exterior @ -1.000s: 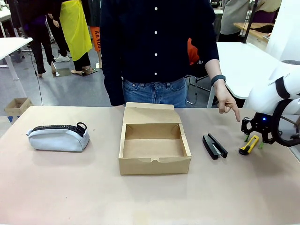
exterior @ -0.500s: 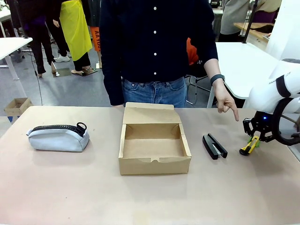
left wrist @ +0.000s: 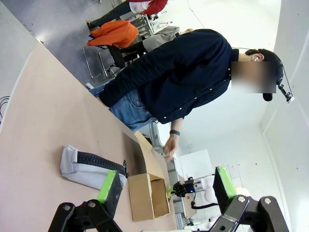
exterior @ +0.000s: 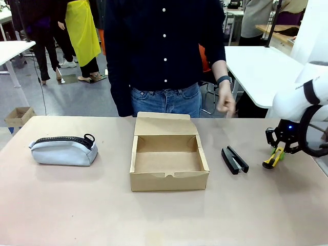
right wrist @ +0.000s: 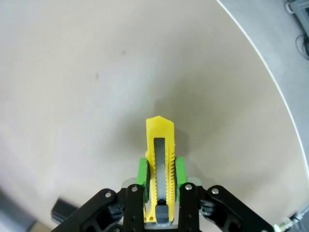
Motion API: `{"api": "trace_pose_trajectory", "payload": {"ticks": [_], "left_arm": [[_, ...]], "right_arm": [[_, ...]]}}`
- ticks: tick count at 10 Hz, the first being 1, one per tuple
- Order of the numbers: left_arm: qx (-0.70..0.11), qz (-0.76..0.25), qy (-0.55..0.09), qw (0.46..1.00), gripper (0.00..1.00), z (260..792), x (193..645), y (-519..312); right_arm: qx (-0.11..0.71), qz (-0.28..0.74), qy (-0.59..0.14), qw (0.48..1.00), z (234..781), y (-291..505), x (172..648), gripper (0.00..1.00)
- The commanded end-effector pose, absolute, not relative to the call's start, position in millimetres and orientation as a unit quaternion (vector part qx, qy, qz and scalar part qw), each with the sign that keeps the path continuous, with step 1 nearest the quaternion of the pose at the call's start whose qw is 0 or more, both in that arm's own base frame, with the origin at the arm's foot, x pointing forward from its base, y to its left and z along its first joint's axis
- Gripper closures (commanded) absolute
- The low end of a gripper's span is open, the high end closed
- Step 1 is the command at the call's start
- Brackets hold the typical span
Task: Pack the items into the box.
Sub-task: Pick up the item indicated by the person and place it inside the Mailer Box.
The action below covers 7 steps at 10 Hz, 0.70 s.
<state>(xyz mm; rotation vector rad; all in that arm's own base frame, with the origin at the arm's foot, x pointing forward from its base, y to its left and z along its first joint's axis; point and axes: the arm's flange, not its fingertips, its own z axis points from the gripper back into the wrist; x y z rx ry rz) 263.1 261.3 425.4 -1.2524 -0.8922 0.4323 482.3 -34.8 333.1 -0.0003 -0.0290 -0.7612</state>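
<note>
My right gripper (exterior: pixel 277 154) is shut on the yellow-and-black utility knife (exterior: pixel 272 158) at the table's right; in the right wrist view the green pads (right wrist: pixel 142 173) clamp both sides of the knife (right wrist: pixel 161 164), which is tilted off the table. The black stapler (exterior: pixel 234 160) lies between the knife and the open brown cardboard box (exterior: pixel 168 179) at the middle. The grey pouch (exterior: pixel 63 149) with a black zipper rests at the left. In the left wrist view my left gripper (left wrist: pixel 163 186) hangs open in the air, with the pouch (left wrist: pixel 87 166) and box (left wrist: pixel 147 193) beyond it.
A person in a dark shirt stands behind the box with a hand (exterior: pixel 226 104) held above the table's far edge. A white table (exterior: pixel 261 66) stands behind at the right. The box's lid flap (exterior: pixel 163 124) lies open toward the person.
The right gripper closed on the knife and lifted its rear end slightly. The person's pointing hand drew back from the table toward the body.
</note>
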Motion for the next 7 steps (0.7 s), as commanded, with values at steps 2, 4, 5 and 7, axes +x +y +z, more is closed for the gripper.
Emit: {"api": "trace_pose_trajectory", "payload": {"ticks": [2,4,5,7], "left_arm": [[-0.564,0.187,-0.414,0.689,0.0,426,263,260],[-0.564,0.187,-0.414,0.689,0.0,426,263,260],[-0.564,0.187,-0.414,0.689,0.0,426,263,260],[-0.564,0.187,-0.414,0.689,0.0,426,263,260]], "right_arm": [[-0.024,-0.222,-0.053,0.973,435,13,424,1.0],[-0.065,-0.047,-0.073,0.994,453,76,414,1.0],[-0.067,0.011,-0.087,0.994,454,100,407,1.0],[-0.051,0.203,-0.094,0.973,449,126,387,1.0]]}}
